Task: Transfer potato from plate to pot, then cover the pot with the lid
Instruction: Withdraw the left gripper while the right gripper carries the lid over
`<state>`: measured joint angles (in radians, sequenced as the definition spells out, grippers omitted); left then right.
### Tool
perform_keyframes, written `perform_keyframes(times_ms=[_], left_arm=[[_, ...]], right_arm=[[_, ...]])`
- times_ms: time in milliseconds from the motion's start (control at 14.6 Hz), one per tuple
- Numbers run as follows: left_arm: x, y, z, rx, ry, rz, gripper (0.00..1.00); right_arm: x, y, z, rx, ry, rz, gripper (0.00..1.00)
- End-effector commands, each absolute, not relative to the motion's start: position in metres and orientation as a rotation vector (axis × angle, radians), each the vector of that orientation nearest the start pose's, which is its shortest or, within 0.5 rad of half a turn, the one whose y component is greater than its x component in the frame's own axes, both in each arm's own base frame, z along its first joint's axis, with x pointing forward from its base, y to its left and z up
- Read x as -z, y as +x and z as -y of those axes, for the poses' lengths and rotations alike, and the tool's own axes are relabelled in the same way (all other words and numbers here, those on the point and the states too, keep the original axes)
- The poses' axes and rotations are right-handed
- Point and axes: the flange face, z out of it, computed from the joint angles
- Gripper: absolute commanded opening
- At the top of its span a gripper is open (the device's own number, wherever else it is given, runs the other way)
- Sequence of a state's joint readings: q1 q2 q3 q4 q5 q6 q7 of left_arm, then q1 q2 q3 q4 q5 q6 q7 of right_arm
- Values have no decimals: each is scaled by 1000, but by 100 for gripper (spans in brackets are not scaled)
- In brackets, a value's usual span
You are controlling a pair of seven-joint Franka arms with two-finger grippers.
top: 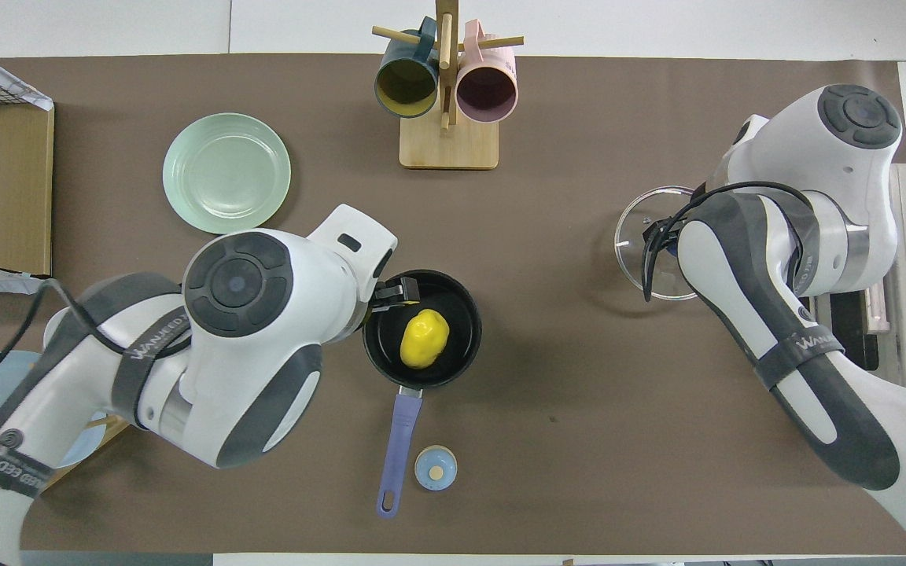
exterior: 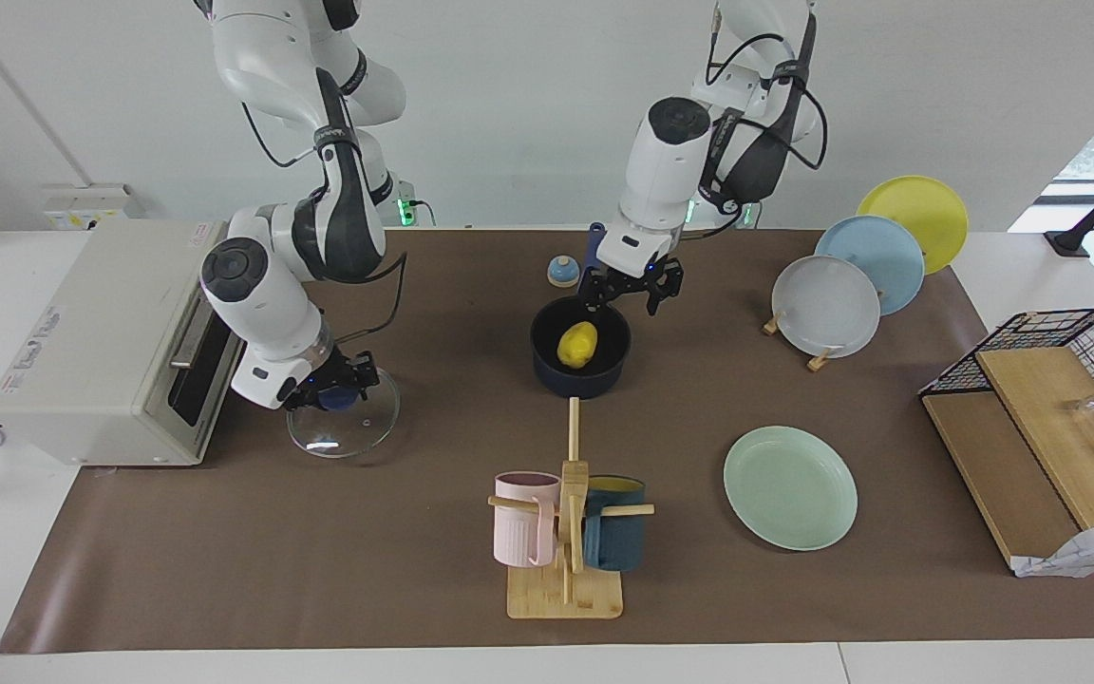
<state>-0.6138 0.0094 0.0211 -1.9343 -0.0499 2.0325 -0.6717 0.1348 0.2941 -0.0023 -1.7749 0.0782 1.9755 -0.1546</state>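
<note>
The potato (exterior: 578, 344) is lying in the pot (exterior: 581, 372), just under the left gripper (exterior: 630, 289), whose fingers are gaping, apparently from dropping it. The plate (exterior: 790, 487) is sitting bare. The right gripper (exterior: 331, 388) is clamping the lid (exterior: 344, 418) by its knob, ready for covering.

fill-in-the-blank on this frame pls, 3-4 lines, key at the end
1. The potato lies inside the ____.
2. The mint plate has ____ on it.
3. The right gripper is shut on the knob of the ____.
4. The left gripper, over the pot rim, has its fingers ____.

Missing words: pot; nothing; lid; open
</note>
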Motion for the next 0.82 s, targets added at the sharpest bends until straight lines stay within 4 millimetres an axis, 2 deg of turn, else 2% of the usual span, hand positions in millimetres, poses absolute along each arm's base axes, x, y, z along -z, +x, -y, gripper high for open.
perform_keyframes(times_ms=[0,137,206,412,549,755], left_arm=[[-542,489,271,72,-3209,96,100],[-570,504,224,53,-3203,28,100],[-580,509,205,52,-3201,2,100],[-602,519,142,87,-3195,-104,100],[-604,522,119,83,-3186,-149,100],[-604,524,97,61,-3177,-168,100]], right_arm=[[-419,618,-134,-142,-3015,269,63],[-430,613,-169,-138,-3010,182,63],[-435,611,-184,-132,-3004,147,63],[-459,598,-250,-117,-2938,-28,63],[-467,577,-304,-99,-2935,-32,63],[-464,555,-350,-84,-2929,-100,63]])
